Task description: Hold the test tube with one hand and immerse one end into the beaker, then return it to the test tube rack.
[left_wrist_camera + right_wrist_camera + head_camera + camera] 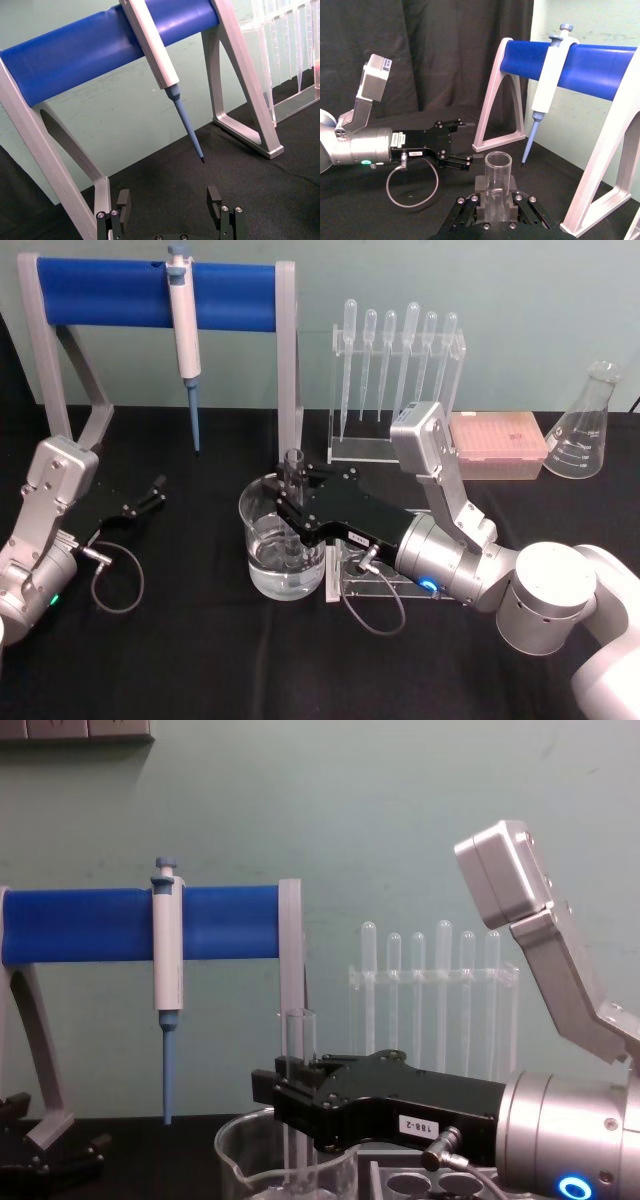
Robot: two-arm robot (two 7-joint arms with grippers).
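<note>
While clamping the test tube [294, 472], held right gripper [292, 515] over the beaker [262, 578], tube's end inside; rested left gripper [153, 493], fingers spread, left of it.

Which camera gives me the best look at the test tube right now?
Head view: the test tube stands upright in the beaker, held by the right gripper, its lower end reaching into the water. The chest view shows its upper part from the side; the right wrist view, its open rim. The left gripper is parked at left.

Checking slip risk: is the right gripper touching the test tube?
Touching. The right wrist view shows the right gripper closed against both sides of the test tube.
</note>
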